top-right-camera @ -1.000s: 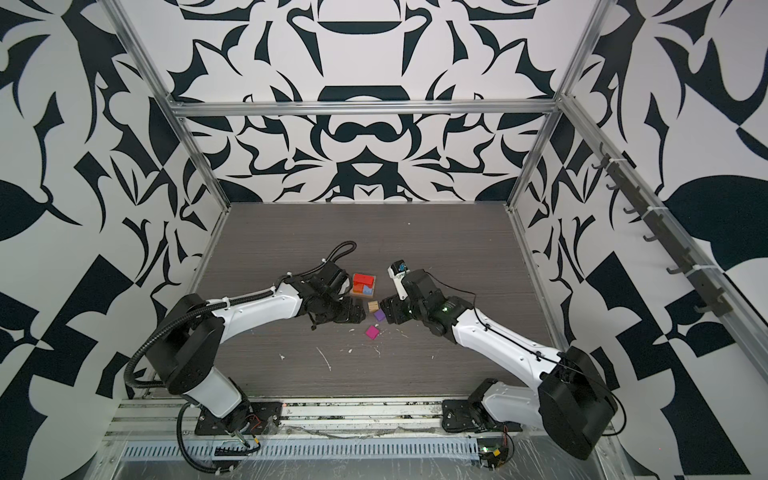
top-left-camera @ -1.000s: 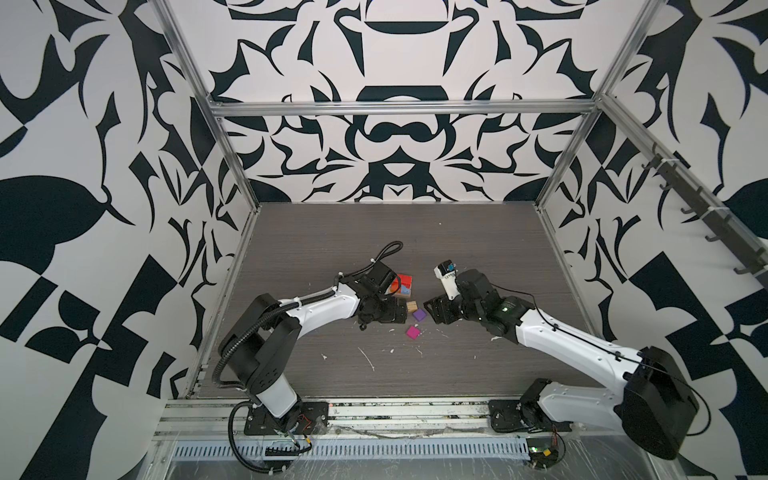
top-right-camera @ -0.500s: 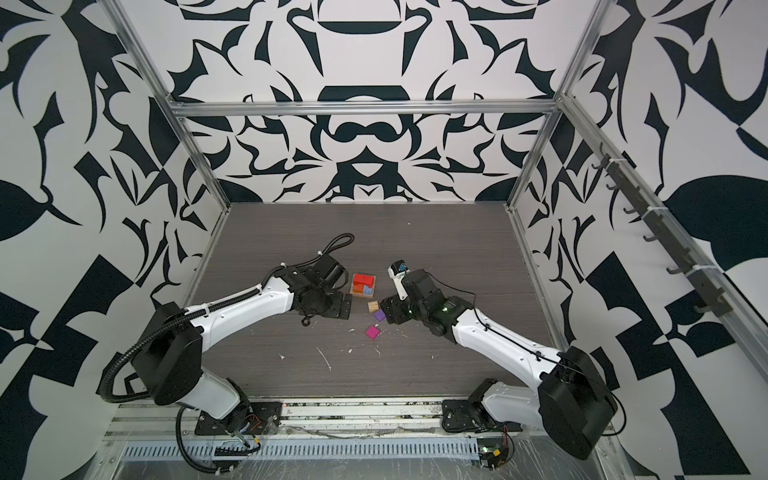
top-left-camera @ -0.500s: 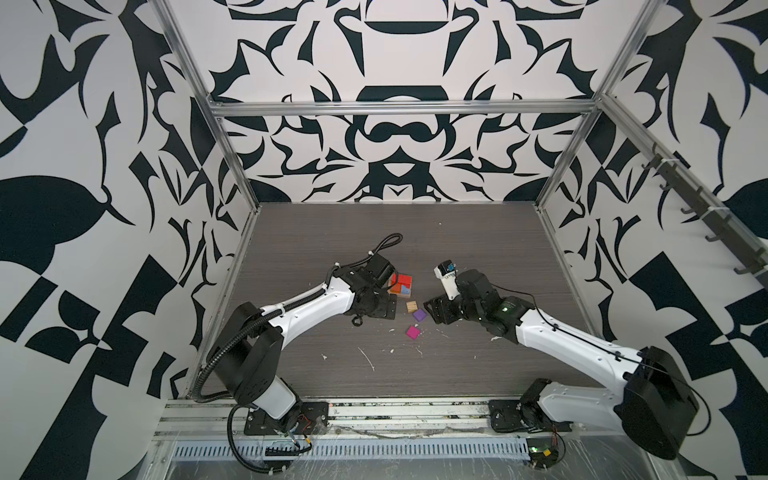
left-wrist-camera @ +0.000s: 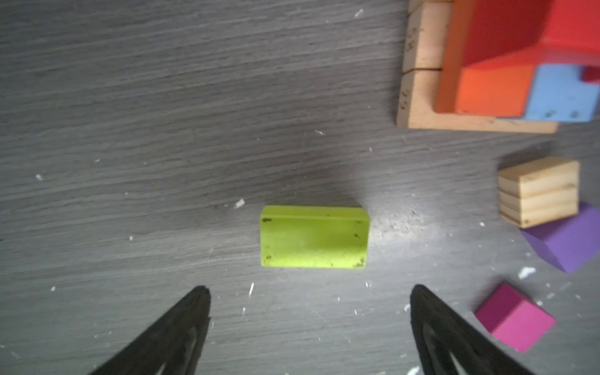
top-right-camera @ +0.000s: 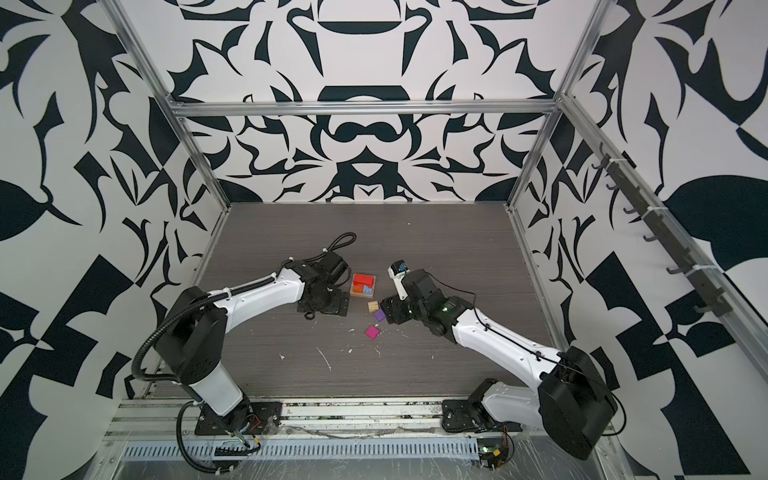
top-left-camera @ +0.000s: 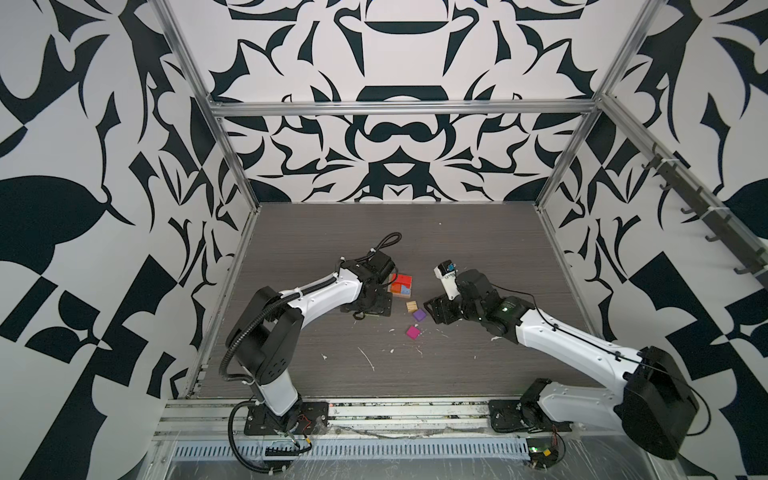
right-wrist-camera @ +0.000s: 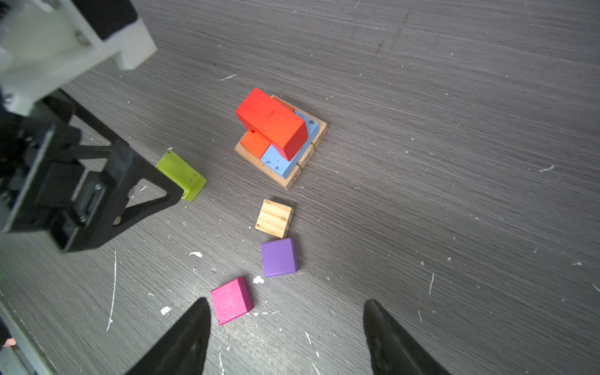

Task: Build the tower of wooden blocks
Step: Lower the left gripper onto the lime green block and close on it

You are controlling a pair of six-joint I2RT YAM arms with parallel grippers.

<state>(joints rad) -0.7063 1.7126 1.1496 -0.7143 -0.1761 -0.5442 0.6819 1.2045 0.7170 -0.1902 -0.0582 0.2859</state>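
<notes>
The wood block tower (right-wrist-camera: pixel 281 136) stands 3 layers high: tan base, orange and blue, 1 red oblong on top; the lime-green block (left-wrist-camera: pixel 314 237) lies flat near it, just ahead of the left gripper (left-wrist-camera: pixel 310 291), whose jaws are spread wide and empty; the tan cube (right-wrist-camera: pixel 274 218), purple cube (right-wrist-camera: pixel 279 257) and magenta cube (right-wrist-camera: pixel 231 300) trail from the tower toward the right gripper (right-wrist-camera: pixel 287 302), jaws apart, holding nothing.
</notes>
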